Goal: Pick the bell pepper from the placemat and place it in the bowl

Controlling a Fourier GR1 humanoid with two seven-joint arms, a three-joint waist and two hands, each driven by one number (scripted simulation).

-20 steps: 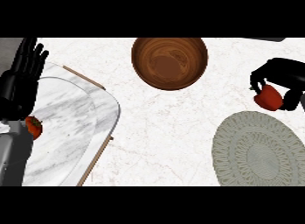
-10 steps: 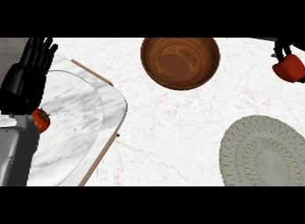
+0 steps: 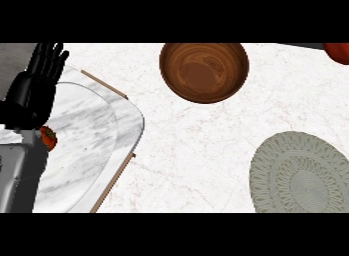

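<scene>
The red bell pepper (image 3: 345, 52) is up off the placemat (image 3: 307, 173) and sits at the top right corner of my view, well above the woven mat and off to the right of the wooden bowl (image 3: 204, 72). Only a sliver of dark arm shows beside it; my right hand is hidden at the edge, so I cannot tell how it wraps the pepper. I judge this the carry step: pick done, placing not yet done. My left hand (image 3: 42, 80) rests at the left edge, fingers straight and up, holding nothing, above the marble tray (image 3: 96, 135). Something small and red (image 3: 49, 138) peeks out beside that forearm; I can't make out what. Next, I need to bring the pepper leftward over the bowl's opening, then lower and let go inside the rim.
</scene>
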